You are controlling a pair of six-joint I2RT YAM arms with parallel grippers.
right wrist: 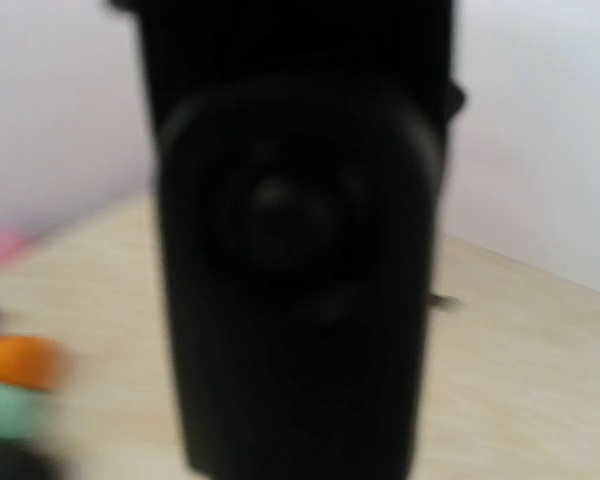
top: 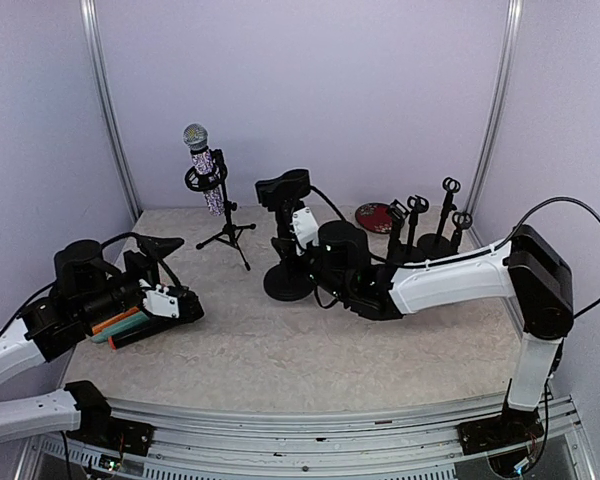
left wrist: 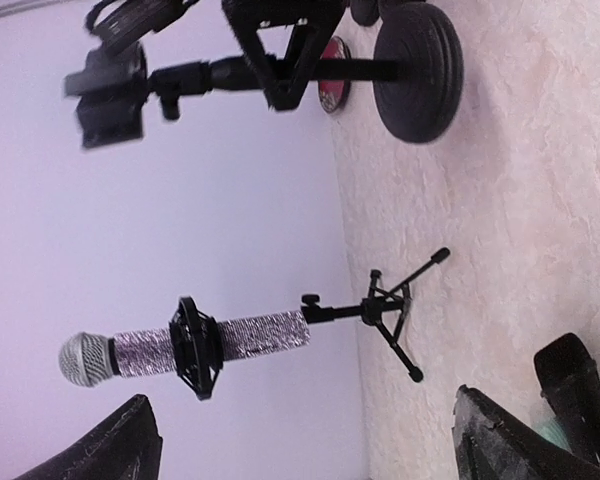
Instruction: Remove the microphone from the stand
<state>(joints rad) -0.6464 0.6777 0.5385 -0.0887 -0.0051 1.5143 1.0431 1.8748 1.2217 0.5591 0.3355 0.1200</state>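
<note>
At the back left of the table (top: pixel 380 350), the glittery microphone (top: pixel 202 160) is gripped head-up by the clip (top: pixel 206 181) of the tripod stand (top: pixel 229 232), the left gripper (top: pixel 185 308) is spread wide and aimed at it, seemingly for a grasp, while the right gripper (top: pixel 320 285) is closed on the round-base stand.

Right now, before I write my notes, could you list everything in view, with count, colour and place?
microphone: one, silver head, glittery body, clipped in its stand, back left
tripod stand: one, black, back left, holding the microphone
round-base stand: one, black, centre, holder on top
small stands: about four, black, back right
disc: one, red, back right
orange and teal pieces: by the left arm's wrist; loose or attached, cannot tell
table: one, beige
left arm: one, white and black, near left; jaws open, empty
right arm: one, white and black, reaching to the round-base stand; jaws closed on it
</note>
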